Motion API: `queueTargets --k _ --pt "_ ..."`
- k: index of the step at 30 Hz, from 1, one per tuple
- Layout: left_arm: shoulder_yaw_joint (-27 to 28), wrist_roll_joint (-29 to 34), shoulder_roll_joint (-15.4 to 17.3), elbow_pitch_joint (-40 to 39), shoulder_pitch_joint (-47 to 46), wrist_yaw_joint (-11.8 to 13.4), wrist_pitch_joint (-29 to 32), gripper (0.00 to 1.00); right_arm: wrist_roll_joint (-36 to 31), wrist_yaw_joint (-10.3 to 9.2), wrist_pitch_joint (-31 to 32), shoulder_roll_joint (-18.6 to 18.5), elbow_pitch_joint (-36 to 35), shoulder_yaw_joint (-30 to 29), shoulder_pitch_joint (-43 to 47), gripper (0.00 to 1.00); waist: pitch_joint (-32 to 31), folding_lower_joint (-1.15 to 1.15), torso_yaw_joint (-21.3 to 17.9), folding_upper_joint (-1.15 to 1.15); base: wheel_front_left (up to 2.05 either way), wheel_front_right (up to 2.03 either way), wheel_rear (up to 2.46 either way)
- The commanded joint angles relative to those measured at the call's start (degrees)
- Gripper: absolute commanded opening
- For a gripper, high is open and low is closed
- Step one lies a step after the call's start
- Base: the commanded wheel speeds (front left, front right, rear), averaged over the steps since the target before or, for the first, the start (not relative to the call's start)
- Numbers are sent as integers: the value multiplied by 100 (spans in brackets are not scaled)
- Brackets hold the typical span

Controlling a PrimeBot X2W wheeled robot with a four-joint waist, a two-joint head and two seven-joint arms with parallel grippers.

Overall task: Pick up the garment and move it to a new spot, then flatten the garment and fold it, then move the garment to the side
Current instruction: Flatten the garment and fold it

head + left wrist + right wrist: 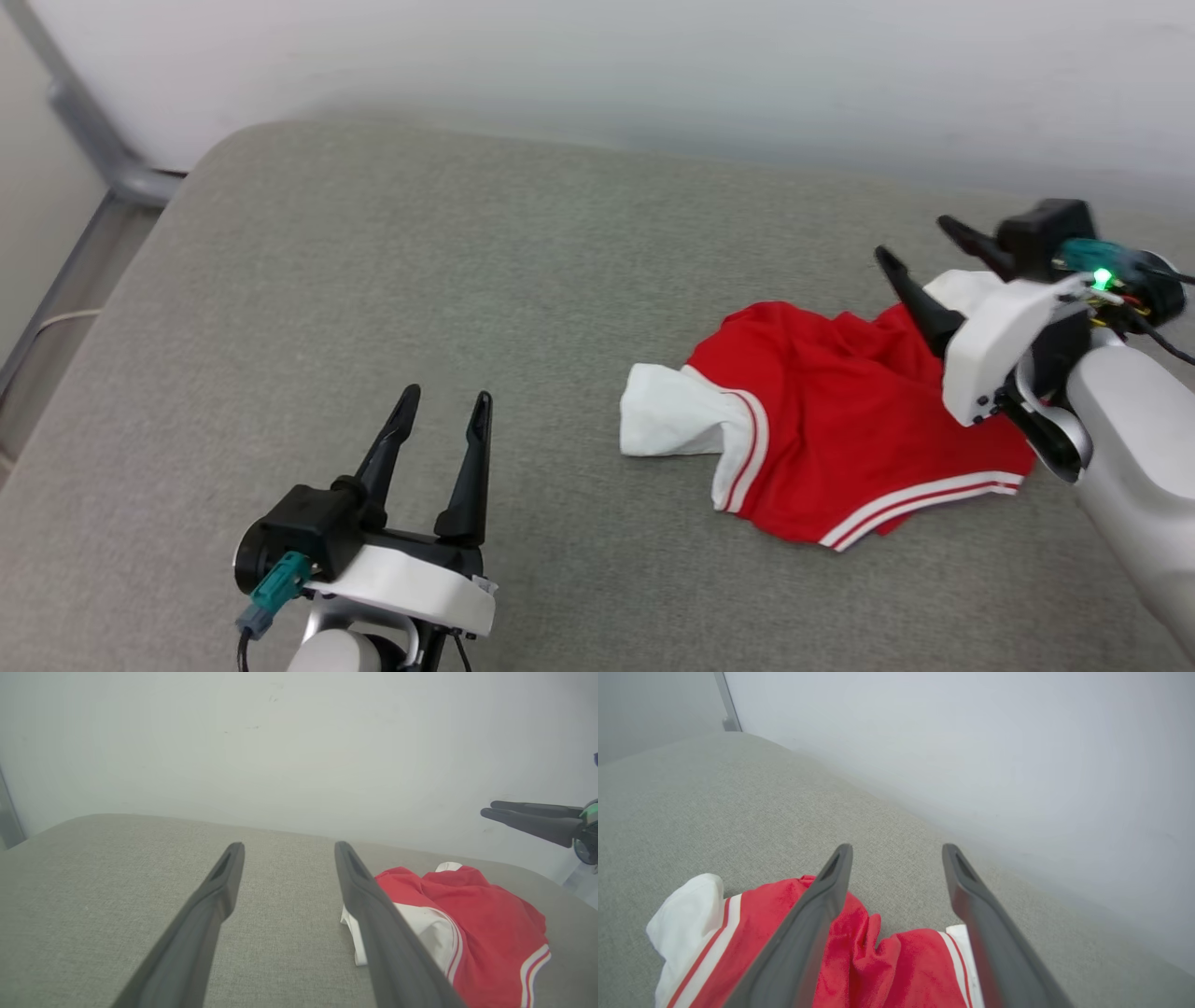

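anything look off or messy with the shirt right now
The garment lies crumpled on the grey cushion, its red body bunched in folds and one white sleeve sticking out sideways, not spread flat. The right gripper hangs open above it, holding nothing.

the garment (822,420) is so bunched up i can't tell front from back. head view: its far right end sits behind the right gripper (913,237) and wrist. left wrist view: one finger (387,933) of the left gripper (288,844) covers part of the white sleeve, and the hem runs off the bottom edge.
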Motion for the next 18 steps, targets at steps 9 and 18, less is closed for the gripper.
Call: queueTargets --k 9,18 --pt "235 -94 -1 51 65 -11 -15 100 -697 -6 -1035 218 -1139 -2130 1675 100 -259 0 -872 0 0 0 0" --pt "102 -292 136 367 143 -7 -15 100 -1748 -6 -1083 1309 -3269 -3995 3684 100 -261 0 -1280 0 0 0 0"
